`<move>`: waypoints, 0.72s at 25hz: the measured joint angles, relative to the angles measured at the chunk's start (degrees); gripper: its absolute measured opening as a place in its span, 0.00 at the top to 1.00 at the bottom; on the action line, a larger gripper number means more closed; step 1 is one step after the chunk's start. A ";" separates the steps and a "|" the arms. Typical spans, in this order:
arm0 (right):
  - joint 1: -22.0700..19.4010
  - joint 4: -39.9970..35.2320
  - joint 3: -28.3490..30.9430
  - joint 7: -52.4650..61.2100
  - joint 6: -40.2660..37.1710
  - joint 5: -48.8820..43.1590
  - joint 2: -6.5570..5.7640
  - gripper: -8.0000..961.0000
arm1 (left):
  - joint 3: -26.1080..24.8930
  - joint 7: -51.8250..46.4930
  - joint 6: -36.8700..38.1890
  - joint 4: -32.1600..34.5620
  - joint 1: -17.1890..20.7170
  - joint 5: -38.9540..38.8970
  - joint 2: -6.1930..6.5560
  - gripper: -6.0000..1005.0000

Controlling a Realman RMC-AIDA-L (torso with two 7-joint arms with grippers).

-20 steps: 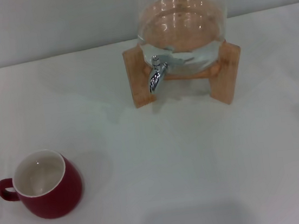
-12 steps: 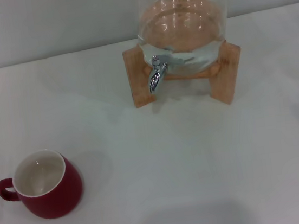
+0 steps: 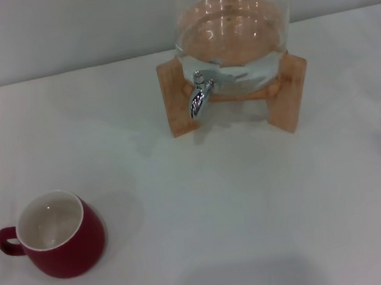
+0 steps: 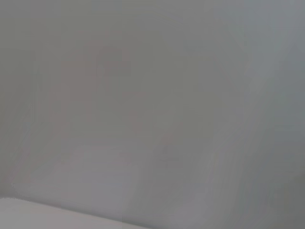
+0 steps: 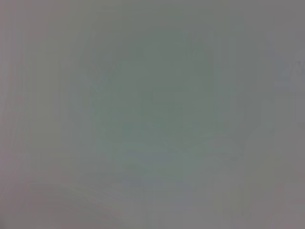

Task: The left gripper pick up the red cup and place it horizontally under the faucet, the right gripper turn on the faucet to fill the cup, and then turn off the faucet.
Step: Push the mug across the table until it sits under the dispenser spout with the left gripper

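Note:
The red cup (image 3: pixel 57 237) stands upright on the white table at the front left in the head view, its white inside showing and its small loop handle pointing left. The chrome faucet (image 3: pixel 199 96) juts forward and down from the clear glass dispenser jar (image 3: pixel 232 36), which rests in a wooden stand (image 3: pixel 287 92) at the back centre. Its spout hangs over bare table, well apart from the cup. Neither gripper shows in any view. Both wrist views show a plain grey surface, the left one also a pale edge at the bottom left.
The white table (image 3: pixel 253 197) spreads from the stand to the front edge. A pale wall runs along the back, behind the jar. A faint shadow lies on the table at the front centre.

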 joint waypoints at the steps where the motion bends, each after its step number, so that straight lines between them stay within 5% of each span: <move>1: 0.07 0.00 0.00 0.00 -0.07 0.00 0.00 0.34 | 0.05 1.59 0.00 -0.62 -0.28 0.28 -0.05 0.24; 18: 0.97 0.04 1.43 -0.06 -0.14 0.09 -0.26 0.34 | 0.06 11.39 0.71 -10.16 -2.14 2.00 -0.22 0.24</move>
